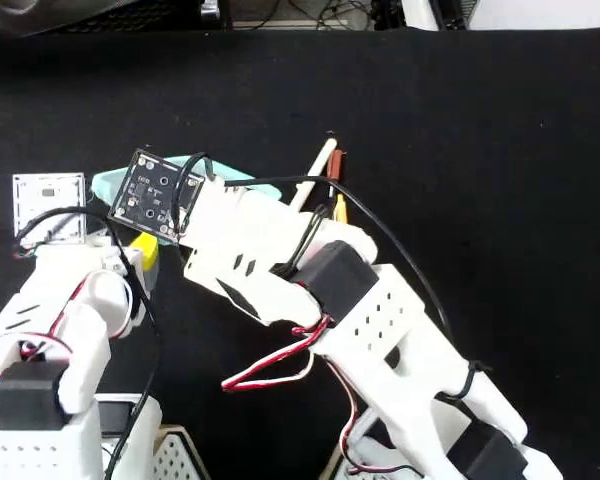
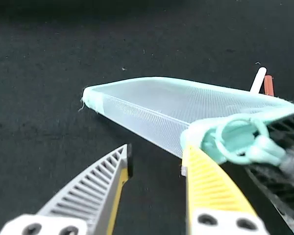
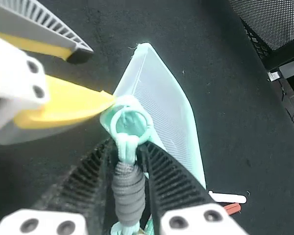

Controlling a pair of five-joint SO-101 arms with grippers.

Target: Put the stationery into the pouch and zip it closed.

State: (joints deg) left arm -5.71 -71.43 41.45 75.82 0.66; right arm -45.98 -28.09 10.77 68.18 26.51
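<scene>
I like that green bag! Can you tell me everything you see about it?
The pouch is a flat, pale mint bag of see-through mesh, long and narrow, held above the black table. At one corner hangs a mint ring pull with a grey cord, clamped in the right gripper. The left gripper is open, its yellow finger against that same corner. A white stick shows by the gripped end.

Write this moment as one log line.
right gripper: shut on zipper pull | left gripper: open, at pouch | stationery: outside pouch
</scene>
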